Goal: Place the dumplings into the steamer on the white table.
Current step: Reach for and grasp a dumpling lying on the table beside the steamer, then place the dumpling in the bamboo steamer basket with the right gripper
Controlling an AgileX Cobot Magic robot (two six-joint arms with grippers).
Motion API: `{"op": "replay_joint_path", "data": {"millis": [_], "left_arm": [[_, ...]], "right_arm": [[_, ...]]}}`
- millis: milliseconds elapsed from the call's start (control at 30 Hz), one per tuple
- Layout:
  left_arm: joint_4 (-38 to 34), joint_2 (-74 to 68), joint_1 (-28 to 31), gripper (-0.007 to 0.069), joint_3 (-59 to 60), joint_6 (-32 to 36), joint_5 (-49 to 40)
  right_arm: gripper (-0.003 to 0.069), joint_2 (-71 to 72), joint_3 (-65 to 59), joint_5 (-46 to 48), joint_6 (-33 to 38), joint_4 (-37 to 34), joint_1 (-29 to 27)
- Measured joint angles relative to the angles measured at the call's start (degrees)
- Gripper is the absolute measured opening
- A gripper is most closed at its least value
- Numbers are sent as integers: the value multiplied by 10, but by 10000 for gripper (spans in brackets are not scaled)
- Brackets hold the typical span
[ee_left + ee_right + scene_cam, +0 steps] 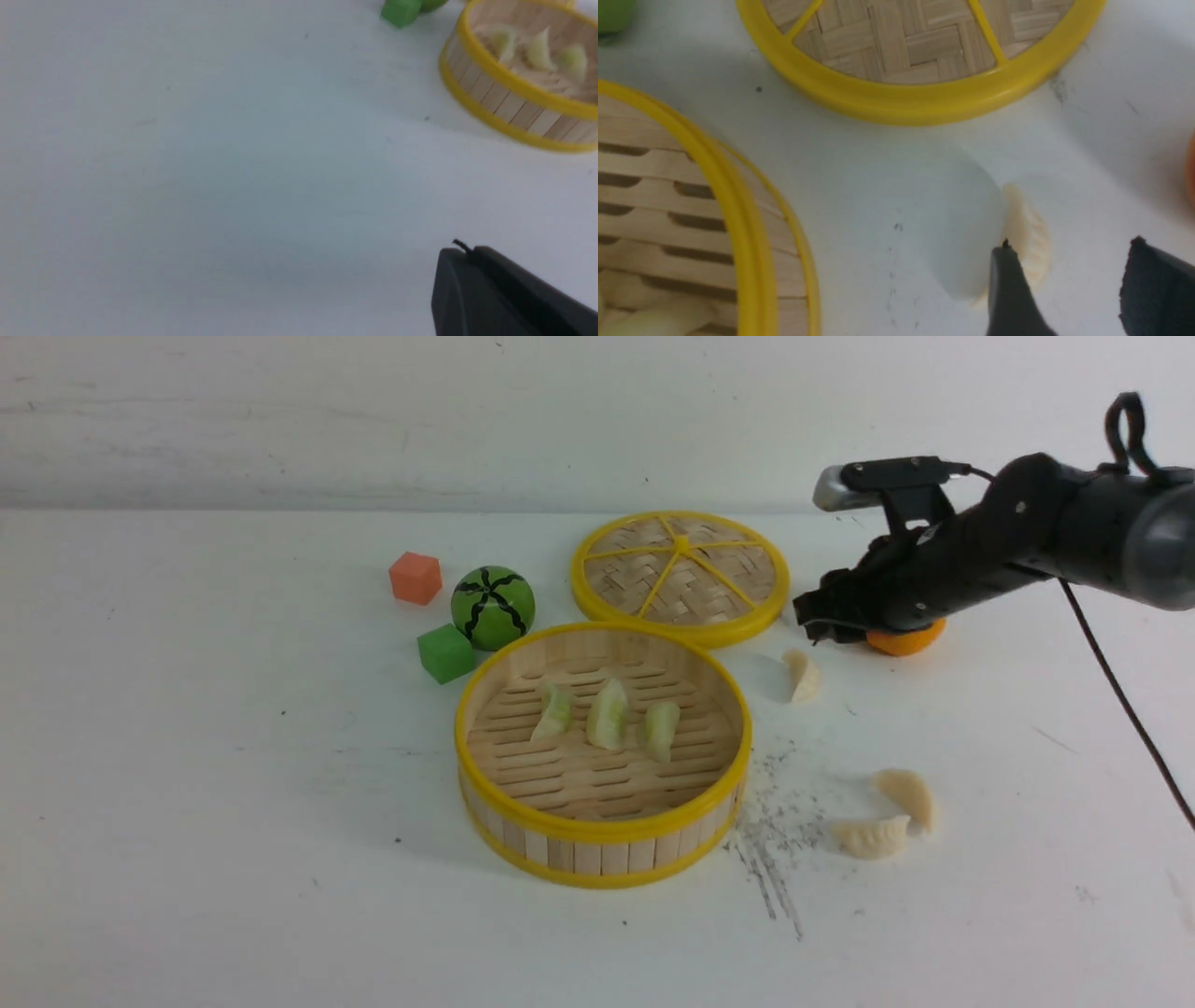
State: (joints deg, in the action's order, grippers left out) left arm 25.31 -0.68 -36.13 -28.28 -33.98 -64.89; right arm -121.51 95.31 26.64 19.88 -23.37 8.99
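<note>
The steamer [602, 845] stands mid-table on the white table [233, 803], with three pale green dumplings [608, 714] lying on its slatted floor. Three cream dumplings lie on the table to its right: one [802, 675] close to the steamer, two [906, 796] [870, 837] nearer the front. My right gripper [822, 616] hovers open just above the first. In the right wrist view this dumpling [1029, 238] sits beside one finger, partly behind it, and the gripper [1072, 245] holds nothing. My left gripper [467, 250] is shut and empty, over bare table left of the steamer [514, 112].
The flat woven lid [681, 569] lies behind the steamer. A striped green ball [492, 607], a green cube [445, 653] and an orange cube [415, 578] sit at the back left. An orange fruit [906, 639] lies under the right arm. Dark scratches [770, 859] mark the table.
</note>
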Motion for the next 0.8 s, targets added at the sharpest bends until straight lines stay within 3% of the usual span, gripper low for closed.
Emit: {"op": "replay_joint_path", "data": {"millis": [233, 333, 433, 700, 800], "left_arm": [[16, -42, -4, -13, 21, 14, 71], [54, -49, -4, -13, 70, -9, 165], [70, -52, -4, -13, 103, -22, 194], [85, -53, -4, -13, 110, -25, 206], [87, -53, -4, -13, 110, -26, 206]], "right_arm": [[320, -70, 25, -44, 1, 2, 15], [239, -87, 31, -66, 0, 5, 16], [147, -93, 33, -64, 0, 5, 16], [144, -85, 33, -48, 0, 7, 16], [141, -47, 31, 9, 0, 7, 18]]}}
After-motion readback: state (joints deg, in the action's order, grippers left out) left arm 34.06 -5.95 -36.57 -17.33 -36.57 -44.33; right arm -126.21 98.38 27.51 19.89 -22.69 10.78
